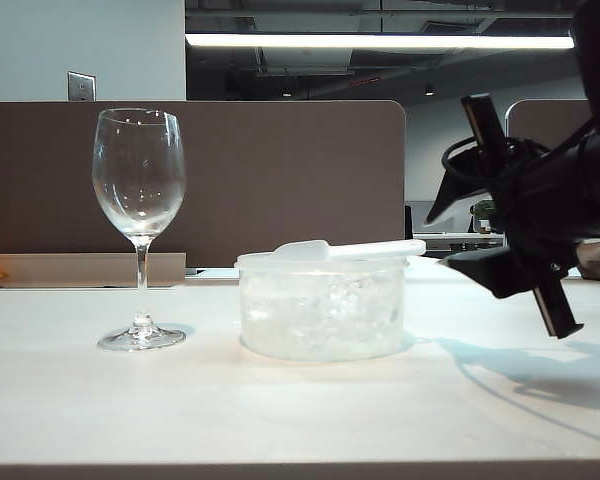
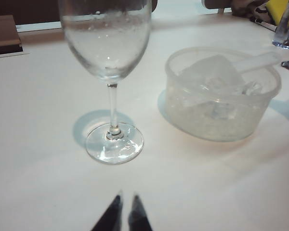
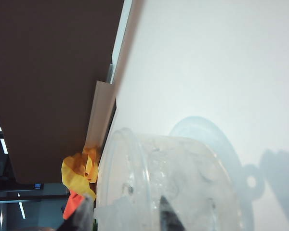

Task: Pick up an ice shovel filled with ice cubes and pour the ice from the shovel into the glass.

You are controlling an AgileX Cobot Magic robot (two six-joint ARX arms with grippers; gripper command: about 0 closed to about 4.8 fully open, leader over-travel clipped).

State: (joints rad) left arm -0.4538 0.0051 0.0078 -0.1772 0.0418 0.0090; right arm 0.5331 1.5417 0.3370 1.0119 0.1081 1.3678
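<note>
On the white tabletop (image 1: 300, 410) the glass (image 1: 140, 225) stands upright and empty on the left of the exterior view, well apart from the right end effector (image 1: 525, 270). Just beside the glass, toward the middle, sits a squat clear plastic tub (image 1: 323, 305) holding the ice cubes (image 1: 320, 305). The ice shovel (image 1: 345, 248) lies across the tub's rim, bowl over the ice and handle pointing toward the right arm. The right end effector hovers close to the tub's right side, near the handle's tip; its fingers stand partly apart with nothing between them, and the right wrist view looks straight over the tub rim. The left end effector (image 2: 124, 214) hovers in front of the glass's foot, its tips nearly together and gripping nothing.
</note>
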